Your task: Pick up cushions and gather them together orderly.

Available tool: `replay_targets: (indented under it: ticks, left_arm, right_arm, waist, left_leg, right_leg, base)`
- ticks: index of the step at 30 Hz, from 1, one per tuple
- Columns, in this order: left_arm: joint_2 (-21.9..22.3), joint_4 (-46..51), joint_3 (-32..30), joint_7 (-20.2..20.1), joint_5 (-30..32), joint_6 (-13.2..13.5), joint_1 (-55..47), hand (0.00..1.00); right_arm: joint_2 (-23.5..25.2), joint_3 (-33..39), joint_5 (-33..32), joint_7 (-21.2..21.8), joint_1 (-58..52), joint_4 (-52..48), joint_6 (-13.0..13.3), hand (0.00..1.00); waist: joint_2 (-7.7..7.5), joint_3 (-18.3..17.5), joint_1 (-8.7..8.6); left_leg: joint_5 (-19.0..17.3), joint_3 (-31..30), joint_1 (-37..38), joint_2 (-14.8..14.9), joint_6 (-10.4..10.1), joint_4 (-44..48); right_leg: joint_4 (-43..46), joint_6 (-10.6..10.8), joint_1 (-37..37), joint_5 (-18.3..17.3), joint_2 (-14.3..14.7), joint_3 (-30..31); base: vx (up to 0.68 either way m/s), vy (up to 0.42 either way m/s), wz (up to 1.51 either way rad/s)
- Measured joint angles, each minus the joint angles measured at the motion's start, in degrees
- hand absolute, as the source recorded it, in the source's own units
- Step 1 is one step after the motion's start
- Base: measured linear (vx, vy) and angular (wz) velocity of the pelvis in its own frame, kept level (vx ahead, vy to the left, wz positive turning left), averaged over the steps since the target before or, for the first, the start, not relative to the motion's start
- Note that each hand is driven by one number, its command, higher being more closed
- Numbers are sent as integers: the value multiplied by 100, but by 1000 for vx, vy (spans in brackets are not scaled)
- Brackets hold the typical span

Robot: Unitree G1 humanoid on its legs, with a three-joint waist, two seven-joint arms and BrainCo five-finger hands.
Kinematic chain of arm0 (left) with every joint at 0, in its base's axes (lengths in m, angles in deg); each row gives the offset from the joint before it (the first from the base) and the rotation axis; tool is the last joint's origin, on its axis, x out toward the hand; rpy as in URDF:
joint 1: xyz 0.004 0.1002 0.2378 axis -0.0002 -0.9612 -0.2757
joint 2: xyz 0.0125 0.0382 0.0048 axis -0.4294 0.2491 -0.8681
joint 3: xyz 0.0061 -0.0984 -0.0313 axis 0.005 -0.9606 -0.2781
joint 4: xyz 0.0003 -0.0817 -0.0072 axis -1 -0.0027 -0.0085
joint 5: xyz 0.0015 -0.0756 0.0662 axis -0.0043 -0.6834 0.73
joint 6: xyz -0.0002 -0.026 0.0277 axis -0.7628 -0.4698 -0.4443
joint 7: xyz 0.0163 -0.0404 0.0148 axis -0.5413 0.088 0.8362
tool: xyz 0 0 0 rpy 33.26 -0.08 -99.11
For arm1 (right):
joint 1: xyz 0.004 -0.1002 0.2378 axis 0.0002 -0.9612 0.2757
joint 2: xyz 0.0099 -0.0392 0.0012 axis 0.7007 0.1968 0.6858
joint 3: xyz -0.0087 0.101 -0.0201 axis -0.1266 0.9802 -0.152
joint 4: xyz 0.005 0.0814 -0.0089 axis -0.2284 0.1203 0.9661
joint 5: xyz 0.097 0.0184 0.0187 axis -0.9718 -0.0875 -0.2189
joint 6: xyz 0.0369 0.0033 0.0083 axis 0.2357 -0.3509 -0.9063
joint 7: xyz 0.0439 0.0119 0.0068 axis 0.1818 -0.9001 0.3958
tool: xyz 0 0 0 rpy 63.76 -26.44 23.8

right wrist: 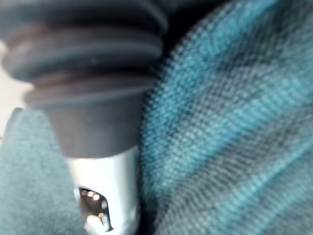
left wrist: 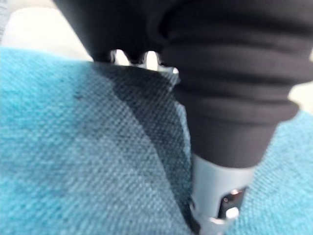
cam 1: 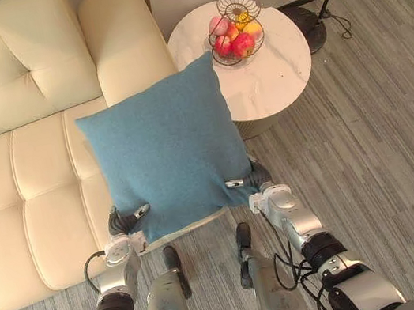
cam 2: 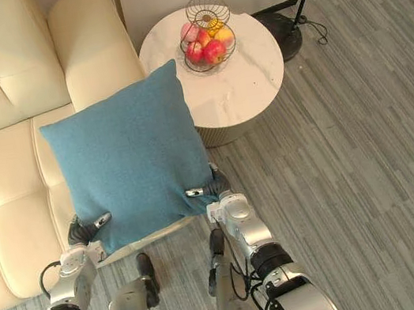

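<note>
A: Cushion, where is it?

B: Blue cushion (cam 1: 162, 151) is held up in front of the robot, flat face toward the head camera and one top corner a bit higher than the other. It hangs over the right end of the cream sofa (cam 1: 15, 157), covering part of the seat and the front edge. Can't tell if its lower edge touches the seat.

A: Hands?

B: Left hand (cam 1: 126, 220) is clamped on the cushion's lower left corner, thumb on the front face, fingers behind the fabric. Right hand (cam 1: 247, 180) is on the lower right corner, same pinch. One hand per bottom corner.

A: Do the wrist cams confirm that?

B: Yes. In the left wrist view the blue weave (left wrist: 73, 161) sits right against the dark ribbed cover, with the thumb (left wrist: 215, 196) pressed into a fold. It's the same in the right wrist view, thumb (right wrist: 105, 196) sunk into the fabric (right wrist: 234, 122).

A: Anything else around?

B: A round white side table (cam 1: 272, 71) just right of the sofa arm. On it is a wire basket (cam 1: 213, 41) holding red and yellow fruit (cam 1: 242, 43). The cushion's top right corner overlaps the side table's near edge in view. A dark lamp base (cam 1: 313, 28) is right of the side table, on grey striped floor (cam 1: 381, 140).
</note>
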Motion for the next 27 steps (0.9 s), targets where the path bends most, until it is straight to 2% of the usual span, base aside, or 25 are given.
replay_targets:
  ticks: [12,20,26,27]
  left_arm:
    - [-201,141,54,197,-298,140,131,100]
    - [-278,1289,209,198,-273,151,-261,100]
    - [-263,1981,270,175,-201,139,-766,100]
    - [-255,2200,303,169,-188,134,-951,100]
  right_arm:
    - [-7,-341,-295,-115,150,-43,293,100]
    - [26,-377,-500,-69,-354,-725,325,100]
    - [100,-318,-490,43,-865,-1207,300,100]
    - [124,-309,-476,57,-1055,-1380,285,100]
  waist:
    - [29,82,0]
    - [33,71,73]
    - [38,6,41]
    - [39,-180,40]
  left_leg:
    - [-2,5,14,77,-28,20]
    - [35,28,435,64,-83,-285]
    - [53,87,841,67,-113,-541]
    - [40,140,890,68,-127,-569]
  right_leg:
    - [-12,-24,15,15,69,13]
    - [-318,-40,432,45,127,116]
    - [-485,-38,771,46,196,352]
    - [-539,-36,798,49,207,472]
  base:
    - [-17,-1,-1]
    - [15,-3,0]
    - [48,-9,-4]
    - [44,7,-11]
